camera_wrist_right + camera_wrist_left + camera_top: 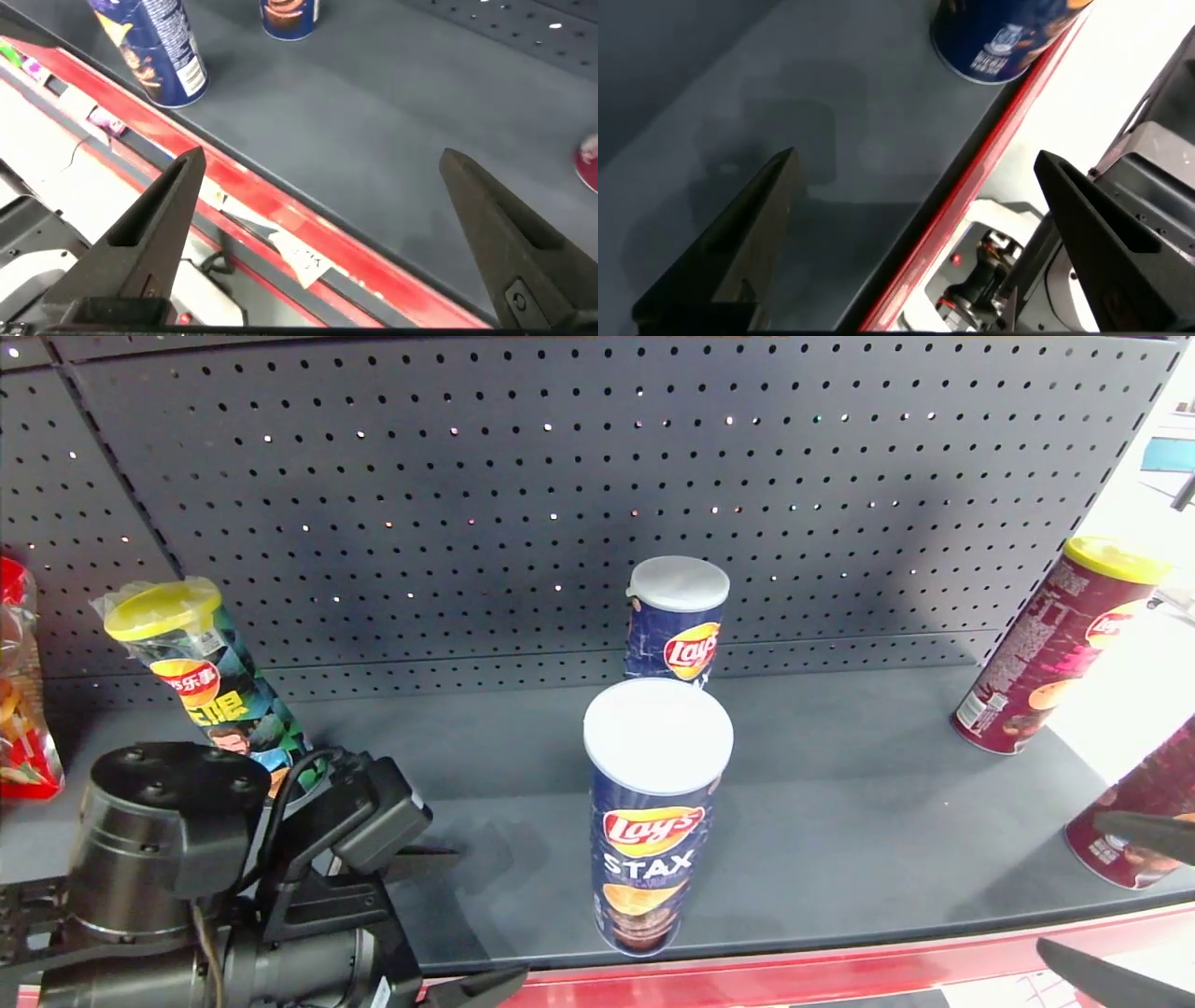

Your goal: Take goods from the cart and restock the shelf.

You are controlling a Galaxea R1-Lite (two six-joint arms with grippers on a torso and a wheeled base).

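Head view: left gripper gapes wide and empty at the front edge of the matte grey shelf. Five glossy cylindrical cans stand on it: one green can at the left edge, two blue cans mid-shelf, two maroon cans at the right edge. Right gripper is likewise wide and empty.

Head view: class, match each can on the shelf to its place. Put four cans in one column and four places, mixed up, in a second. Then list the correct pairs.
Cans:
1. front blue can
2. rear blue can
3. green can
4. far maroon can

Places:
A. right of both blue cans
B. centre, at the front edge of the shelf
C. centre, by the pegboard
D. left of both blue cans

Pairs: 1-B, 2-C, 3-D, 4-A.
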